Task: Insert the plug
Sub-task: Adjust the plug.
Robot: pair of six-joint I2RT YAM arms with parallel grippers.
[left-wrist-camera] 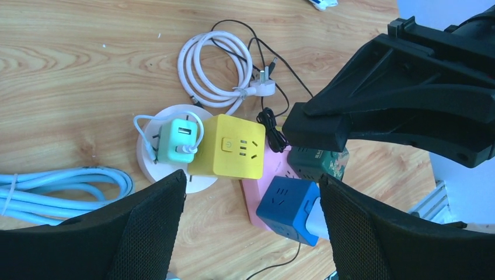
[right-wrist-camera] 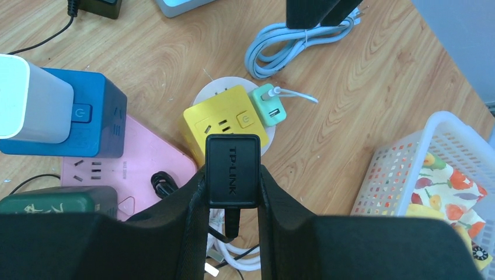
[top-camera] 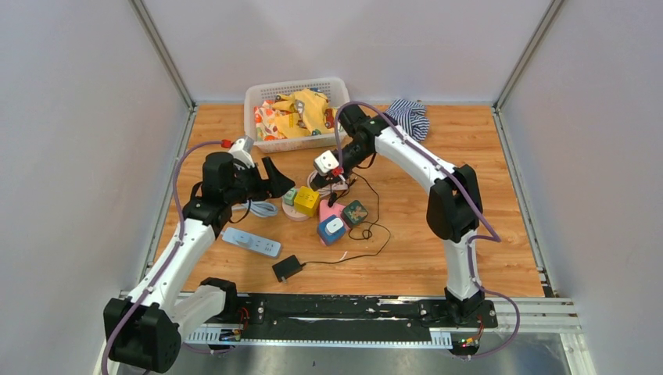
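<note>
- I had the right jaws clamped on the black plug [right-wrist-camera: 233,157], which hung over the yellow socket cube [right-wrist-camera: 217,123] on the tabletop [right-wrist-camera: 146,52].
- Left jaws stood wide open, gripping nothing, near the cube.
- I judged it best to line the pins up with the cube's top slots, press straight down, and brace the cube with the left jaws.
- White basket [top-camera: 258,98] at the far edge held crumpled colourful cloths [top-camera: 301,113]; not needed.

White arms [top-camera: 406,148] bear black joints [top-camera: 449,207], purple cables [top-camera: 177,199], black left gripper [left-wrist-camera: 252,184]
</note>
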